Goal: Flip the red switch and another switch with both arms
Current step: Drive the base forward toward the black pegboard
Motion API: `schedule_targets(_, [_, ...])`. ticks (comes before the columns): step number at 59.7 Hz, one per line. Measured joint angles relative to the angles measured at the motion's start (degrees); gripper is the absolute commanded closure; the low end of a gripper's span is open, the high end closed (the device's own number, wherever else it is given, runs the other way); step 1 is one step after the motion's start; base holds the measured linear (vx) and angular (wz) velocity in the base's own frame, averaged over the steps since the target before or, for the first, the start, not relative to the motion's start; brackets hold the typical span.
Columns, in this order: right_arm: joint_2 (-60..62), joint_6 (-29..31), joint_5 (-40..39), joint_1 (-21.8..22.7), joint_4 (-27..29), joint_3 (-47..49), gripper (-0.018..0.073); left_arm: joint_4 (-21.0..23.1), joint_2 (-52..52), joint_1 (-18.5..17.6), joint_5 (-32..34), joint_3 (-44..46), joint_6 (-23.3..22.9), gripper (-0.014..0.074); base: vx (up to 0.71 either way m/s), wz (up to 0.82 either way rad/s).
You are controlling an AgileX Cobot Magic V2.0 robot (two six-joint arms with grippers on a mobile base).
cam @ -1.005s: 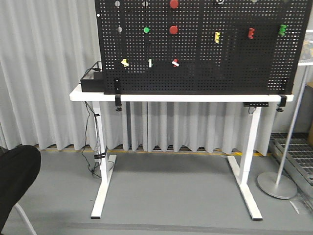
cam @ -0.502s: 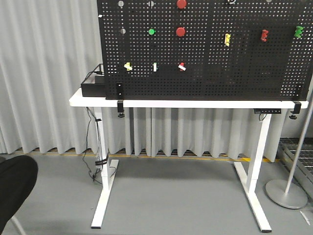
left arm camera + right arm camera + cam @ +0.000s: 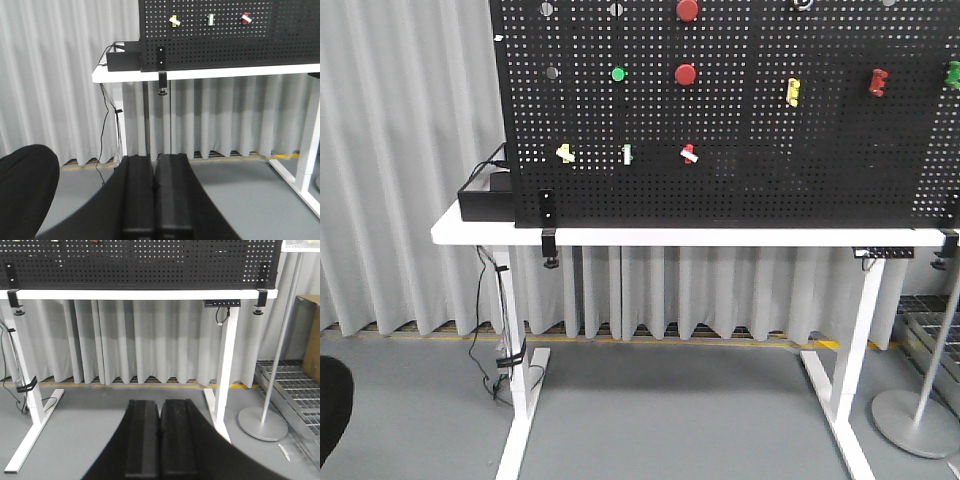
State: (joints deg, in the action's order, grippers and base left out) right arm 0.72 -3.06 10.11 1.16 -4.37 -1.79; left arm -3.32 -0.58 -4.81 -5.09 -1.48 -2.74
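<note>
light: even, bright | shadows: soft | focus: sharp | glare: none

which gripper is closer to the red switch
Left, likely. The left gripper faces the left of the board, red switch up to its right; the right gripper faces the right end of the table, switch out of view.

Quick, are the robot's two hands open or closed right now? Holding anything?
Left gripper: closed, holding nothing.
Right gripper: closed, holding nothing.
</note>
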Motion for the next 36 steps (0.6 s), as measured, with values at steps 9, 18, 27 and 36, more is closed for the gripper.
schedule_targets(9, [0.0, 0.0, 0.0, 0.0, 0.0, 0.0, 0.0566, 0.0, 0.0, 0.0, 0.0, 0.0, 0.0, 0.0594, 0.33, -0.02])
schedule_targets(18, [0.0, 0.0, 0.0, 0.0, 0.0, 0.0, 0.0566, 0.0, 0.0, 0.0, 0.0, 0.0, 0.0, 0.0594, 0.37, -0.02])
schedule_targets(27, [0.0, 0.0, 0.0, 0.0, 0.0, 0.0, 0.0566, 0.0, 0.0, 0.0, 0.0, 0.0, 0.0, 0.0594, 0.40, -0.02])
schedule_targets(36, [0.0, 0.0, 0.0, 0.0, 0.0, 0.0, 0.0566, 0.0, 0.0, 0.0, 0.0, 0.0, 0.0, 0.0594, 0.43, -0.02])
